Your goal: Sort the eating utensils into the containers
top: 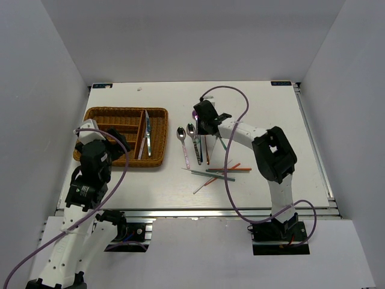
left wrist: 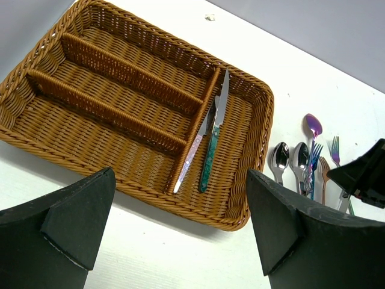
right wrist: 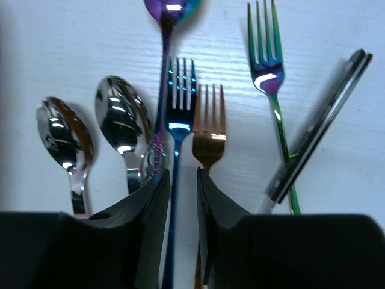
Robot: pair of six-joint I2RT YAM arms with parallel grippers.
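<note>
The brown wicker tray point(top: 126, 110) lies at the left, and two knives point(top: 147, 133) lie in its right-hand section. In the left wrist view these are a teal-handled knife point(left wrist: 213, 141) and a silver knife point(left wrist: 195, 147) resting against the divider. My left gripper point(left wrist: 180, 223) is open and empty, above the table by the tray's point(left wrist: 258, 120) near edge. My right gripper point(right wrist: 182, 180) is low over the utensil row with its jaws narrowly apart around the blue fork's point(right wrist: 180, 102) handle. A gap shows on the right side. A copper fork point(right wrist: 209, 129) lies right beside it.
Two silver spoons point(right wrist: 63, 135) point(right wrist: 120, 123), a purple spoon point(right wrist: 171, 9), a green-purple fork point(right wrist: 267, 66) and a dark-handled knife point(right wrist: 322, 120) lie around the right gripper. Coloured chopsticks point(top: 219, 171) are scattered nearer the arms. White walls enclose the table.
</note>
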